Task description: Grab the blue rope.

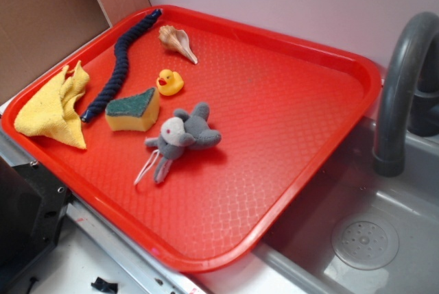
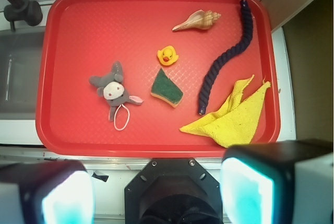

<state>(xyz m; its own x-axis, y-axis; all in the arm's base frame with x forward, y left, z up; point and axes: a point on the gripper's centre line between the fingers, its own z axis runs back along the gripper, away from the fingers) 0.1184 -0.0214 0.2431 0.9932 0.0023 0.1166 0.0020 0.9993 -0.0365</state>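
The blue rope (image 1: 121,63) (image 2: 226,58) is a thick navy twisted cord. It lies in a wavy line along the left side of the red tray (image 1: 295,47) (image 2: 78,10), from the far rim down to the yellow cloth. In the wrist view my gripper (image 2: 156,192) hangs high above the tray's near edge. It is open, its two fingers (image 2: 248,190) wide apart with nothing between them. The gripper does not show in the exterior view.
On the tray lie a yellow cloth (image 1: 51,109) (image 2: 232,117), a green-topped sponge (image 1: 134,110) (image 2: 167,89), a rubber duck (image 1: 169,82) (image 2: 167,55), a seashell (image 1: 177,42) (image 2: 198,21) and a grey plush toy (image 1: 180,138) (image 2: 112,90). A grey sink (image 1: 370,239) with a faucet (image 1: 401,81) is at the right.
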